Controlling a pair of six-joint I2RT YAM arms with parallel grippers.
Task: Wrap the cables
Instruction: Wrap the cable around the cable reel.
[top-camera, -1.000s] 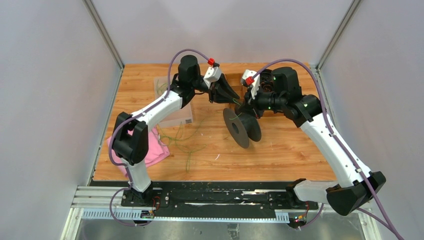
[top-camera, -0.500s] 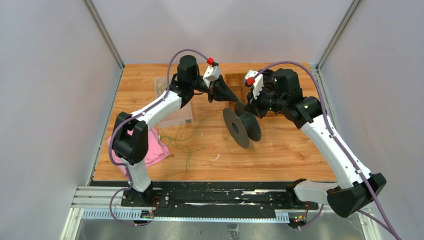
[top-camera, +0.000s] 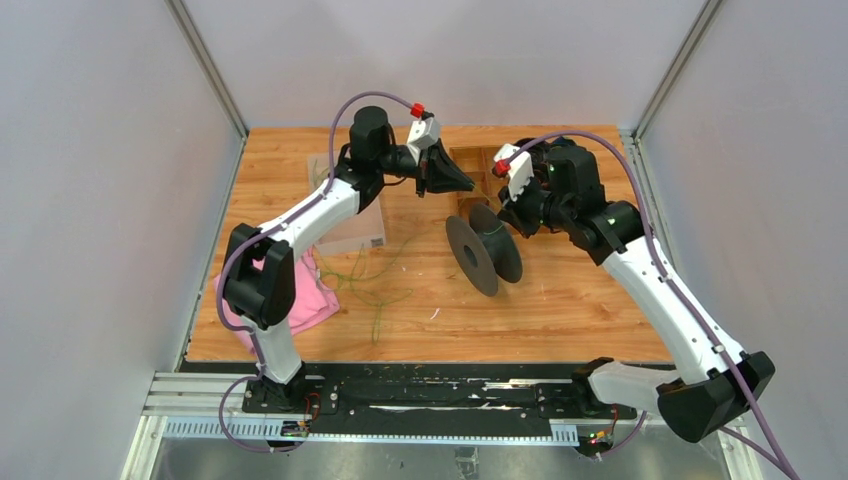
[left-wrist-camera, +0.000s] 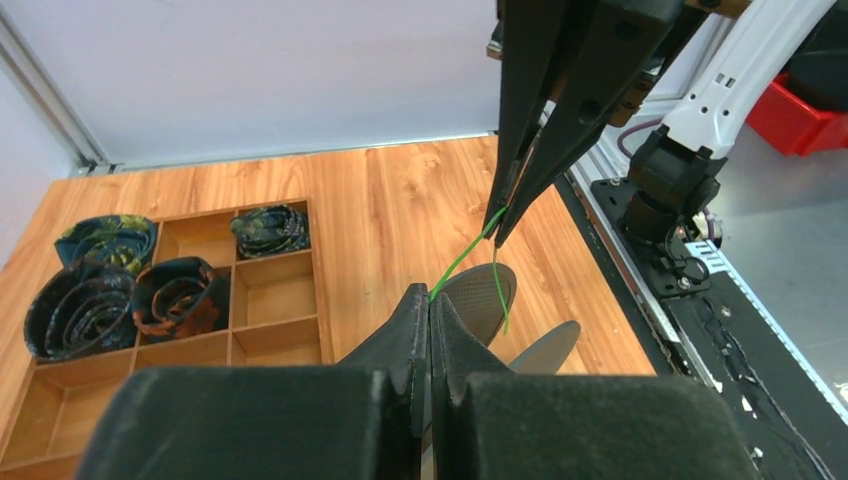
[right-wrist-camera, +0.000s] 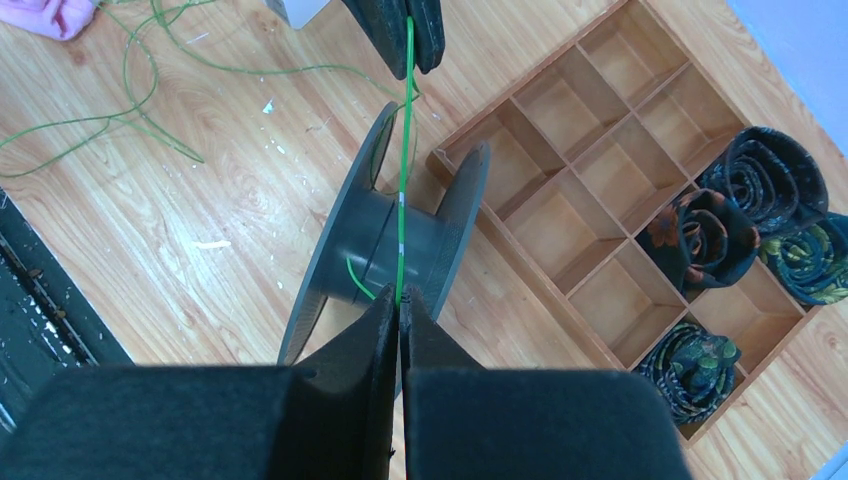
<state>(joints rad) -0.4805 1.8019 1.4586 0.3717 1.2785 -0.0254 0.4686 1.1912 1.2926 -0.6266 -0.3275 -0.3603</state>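
Item: thin yellow-green cable (right-wrist-camera: 403, 150), taut between left hand (left-wrist-camera: 430, 305) and right hand (right-wrist-camera: 399, 300), both clenched on it, above black plastic spool (right-wrist-camera: 425, 245) on wooden bench (right-wrist-camera: 230, 200). Step: winding. Next, probably: carry strand round the hub, tension kept.

Table (top-camera: 600, 290): wood with a visible grain, satin finish, scuffed with pale flecks.
Spool (right-wrist-camera: 385, 240): dark grey plastic, matt and smooth.
Cable (right-wrist-camera: 404, 150): thin green strand, smooth, slight sheen, plastic-looking.
Tray (left-wrist-camera: 275, 295): bare light wood, matt.
Rolled ties (left-wrist-camera: 85, 305): patterned woven cloth.
Pink cloth (top-camera: 318, 300): soft and matt.
Left gripper (left-wrist-camera: 430, 300) and right gripper (right-wrist-camera: 398, 300): black plastic, matt.
Arm shells (top-camera: 320, 215): white plastic, glossy.
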